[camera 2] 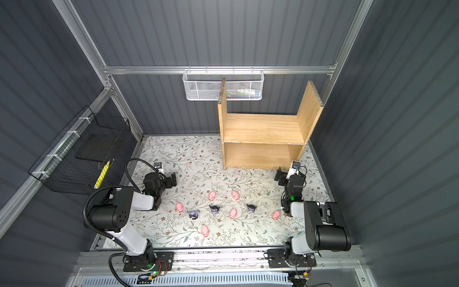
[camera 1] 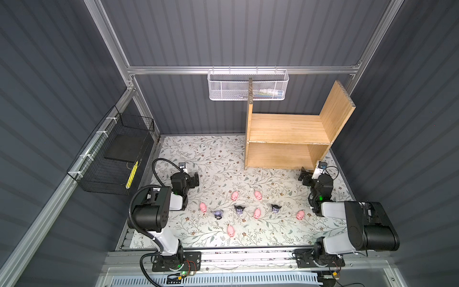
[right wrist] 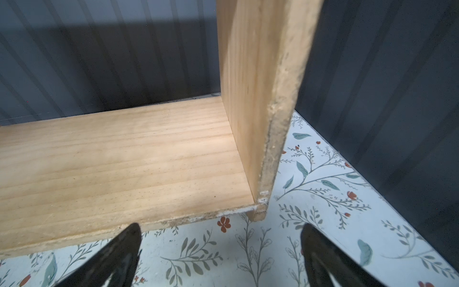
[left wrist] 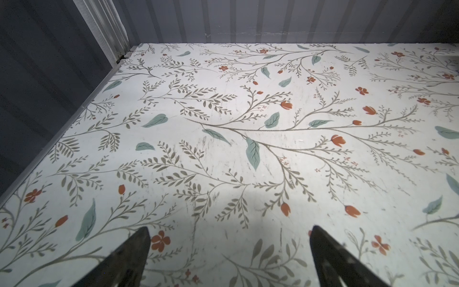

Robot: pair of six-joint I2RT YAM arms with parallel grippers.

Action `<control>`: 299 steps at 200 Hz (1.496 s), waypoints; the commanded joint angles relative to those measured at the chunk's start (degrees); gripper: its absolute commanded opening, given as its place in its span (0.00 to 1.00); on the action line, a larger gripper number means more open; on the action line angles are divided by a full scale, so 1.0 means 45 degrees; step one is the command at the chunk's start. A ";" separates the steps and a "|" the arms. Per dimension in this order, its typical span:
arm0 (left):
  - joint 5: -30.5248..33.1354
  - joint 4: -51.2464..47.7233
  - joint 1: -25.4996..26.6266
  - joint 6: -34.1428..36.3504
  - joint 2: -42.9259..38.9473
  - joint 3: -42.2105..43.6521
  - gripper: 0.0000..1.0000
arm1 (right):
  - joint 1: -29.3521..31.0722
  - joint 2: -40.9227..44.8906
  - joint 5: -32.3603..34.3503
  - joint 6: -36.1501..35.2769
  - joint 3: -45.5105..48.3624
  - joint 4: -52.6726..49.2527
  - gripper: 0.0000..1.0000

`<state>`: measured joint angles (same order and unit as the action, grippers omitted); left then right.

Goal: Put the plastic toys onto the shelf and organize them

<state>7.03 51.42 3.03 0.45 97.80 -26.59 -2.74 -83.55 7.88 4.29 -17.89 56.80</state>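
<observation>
The right pincer [right wrist: 221,226] and the left pincer [left wrist: 230,228] are both wide and empty, the shelf [camera 1: 285,126] is bare, and all nine plastic toys [camera 1: 239,210] wait on the surface [camera 1: 211,154].

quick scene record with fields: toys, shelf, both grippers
pink pigs: six, all on the floral table
horned figurines: three, among the pigs
shelf: back right, both levels bare
left gripper: open, empty, over bare table
right gripper: open, empty, by the shelf's front right corner
progress: no toy shelved yet
</observation>
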 commanded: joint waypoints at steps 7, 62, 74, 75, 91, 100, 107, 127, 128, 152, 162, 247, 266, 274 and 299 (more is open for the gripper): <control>0.0127 -0.0025 -0.0028 0.0037 0.0121 -0.0185 1.00 | 0.0027 0.0014 -0.0082 0.0051 0.0060 0.0201 0.99; 0.0564 -0.3311 0.0010 -0.0048 -0.1171 -0.1455 0.99 | 0.0743 0.2071 0.2052 0.0270 -0.1294 -0.4232 0.99; 0.0812 -0.3958 0.0045 -0.0209 -0.1496 -0.1636 0.99 | 0.0997 0.2632 0.2693 0.0497 -0.1459 -0.5084 0.99; 0.0817 -0.4030 0.0048 -0.0232 -0.1517 -0.1653 0.99 | 0.1018 0.2689 0.2717 0.0523 -0.1486 -0.5161 0.99; 0.1088 -0.5046 0.0170 -0.0543 -0.2049 -0.2027 0.99 | 0.1244 0.3410 0.3020 0.0632 -0.1770 -0.6313 0.99; 0.1073 -0.5501 0.0240 -0.0801 -0.2400 -0.2178 1.00 | 0.1339 0.3896 0.3327 0.0867 -0.2132 -0.7268 0.99; 0.1075 -0.5758 0.0406 -0.0930 -0.2705 -0.2261 1.00 | 0.1422 0.4208 0.3451 0.1033 -0.2509 -0.8249 0.99; 0.1553 -0.6553 0.1231 -0.0862 -0.3535 -0.2518 0.99 | 0.1848 0.5226 0.3804 0.1820 -0.3472 -1.0874 0.99; 0.1578 -0.6597 0.1265 -0.0861 -0.3562 -0.2543 1.00 | 0.1864 0.5265 0.3790 0.1859 -0.3518 -1.1025 0.99; 0.1587 -0.7862 0.2243 -0.0937 -0.4327 -0.2880 1.00 | 0.3156 0.6174 0.4524 0.2813 -0.4055 -1.3125 0.99; 0.1629 -0.8372 0.2661 -0.1067 -0.4780 -0.2863 1.00 | 0.3895 0.6521 0.5349 0.3486 -0.4278 -1.4069 0.99; 0.1679 -1.1558 0.6173 -0.3110 -0.9382 -0.1861 1.00 | 0.6807 0.9211 0.4258 0.7461 -0.4388 -2.0127 0.98; 0.1868 -1.2032 0.7080 -0.3468 -0.9989 -0.1880 0.99 | 0.7649 0.9722 0.4367 0.8119 -0.4218 -2.0965 0.95; 0.2014 -1.2239 0.7489 -0.3497 -1.0141 -0.1929 0.99 | 0.8177 0.9874 0.4547 0.8398 -0.4127 -2.1216 0.94; 0.2750 -1.2941 0.8933 -0.3367 -1.0268 -0.2352 1.00 | 1.0357 1.0017 0.6275 0.9882 -0.3937 -2.2289 0.92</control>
<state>15.92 -1.39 38.61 -13.56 52.27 -35.81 36.88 -39.05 29.23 40.66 -36.75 -35.81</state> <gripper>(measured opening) 0.995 0.931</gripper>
